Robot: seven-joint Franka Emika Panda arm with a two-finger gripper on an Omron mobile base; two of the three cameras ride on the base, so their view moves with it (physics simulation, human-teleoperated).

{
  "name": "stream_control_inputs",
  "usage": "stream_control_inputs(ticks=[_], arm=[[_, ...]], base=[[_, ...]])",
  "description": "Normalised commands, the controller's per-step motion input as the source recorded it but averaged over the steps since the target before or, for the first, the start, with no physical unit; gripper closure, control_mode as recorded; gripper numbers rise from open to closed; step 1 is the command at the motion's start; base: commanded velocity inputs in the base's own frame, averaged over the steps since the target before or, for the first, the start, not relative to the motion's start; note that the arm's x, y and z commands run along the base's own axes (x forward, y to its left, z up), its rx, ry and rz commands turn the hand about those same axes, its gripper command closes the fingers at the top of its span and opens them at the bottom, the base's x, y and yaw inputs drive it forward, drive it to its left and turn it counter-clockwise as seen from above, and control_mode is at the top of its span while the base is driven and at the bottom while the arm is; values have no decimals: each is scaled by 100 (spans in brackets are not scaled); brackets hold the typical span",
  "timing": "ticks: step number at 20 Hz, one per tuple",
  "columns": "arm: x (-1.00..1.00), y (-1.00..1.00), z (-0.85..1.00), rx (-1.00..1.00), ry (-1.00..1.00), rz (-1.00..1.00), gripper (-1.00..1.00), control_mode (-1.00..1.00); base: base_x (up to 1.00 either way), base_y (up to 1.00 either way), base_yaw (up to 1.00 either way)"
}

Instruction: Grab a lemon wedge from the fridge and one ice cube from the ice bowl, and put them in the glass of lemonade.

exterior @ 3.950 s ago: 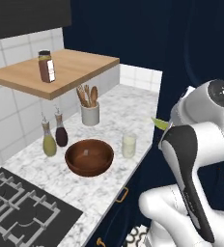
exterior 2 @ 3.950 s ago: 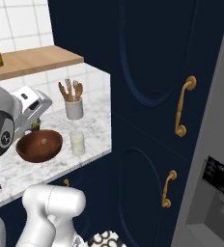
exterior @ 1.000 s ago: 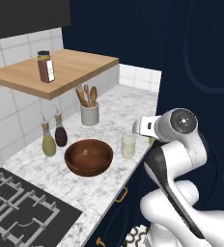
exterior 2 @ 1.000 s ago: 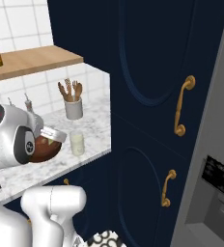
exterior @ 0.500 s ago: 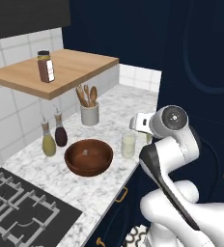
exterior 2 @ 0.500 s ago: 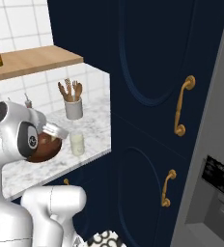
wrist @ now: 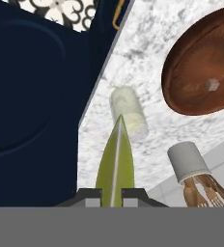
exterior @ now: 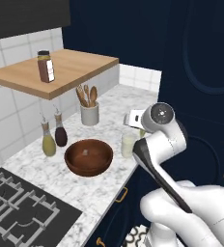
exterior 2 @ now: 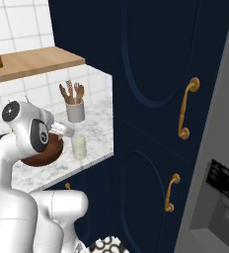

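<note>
My gripper (wrist: pixel 112 193) is shut on the lemon wedge (wrist: pixel 115 161), a yellow-green sliver whose tip points at the glass of lemonade (wrist: pixel 129 113). In the left base view the gripper (exterior: pixel 133 118) hovers just above and right of the glass (exterior: pixel 128 144) at the counter's edge. The ice bowl (exterior: pixel 89 157) sits left of the glass, with one ice cube (wrist: pixel 210 85) on its bottom. From the right base view the gripper (exterior 2: pixel 63 129) is above the glass (exterior 2: pixel 79 147), and the grey fridge (exterior 2: pixel 220 163) stands at the far right.
A grey utensil crock (exterior: pixel 90 113) stands behind the glass. Two oil bottles (exterior: pixel 54 139) stand left of the bowl, and a black stove (exterior: pixel 17 212) lies at the near left. A wooden shelf (exterior: pixel 80 67) with a spice jar (exterior: pixel 46 66) overhangs the counter. Navy cabinets (exterior 2: pixel 156 74) rise right of the counter.
The hand has swung left and slightly down with the lemon wedge, from beside the cabinets to just over the glass. Bowl, glass and bottles have stayed put.
</note>
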Motion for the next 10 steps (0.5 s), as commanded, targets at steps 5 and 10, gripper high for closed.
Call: stream_control_inputs(ticks=[5,10], arm=[[37,7,-23,0,0,-1,100,-100],[26,0,-14,-1,0,-2,100,-100]], base=[[0,0,0],[0,0,0]])
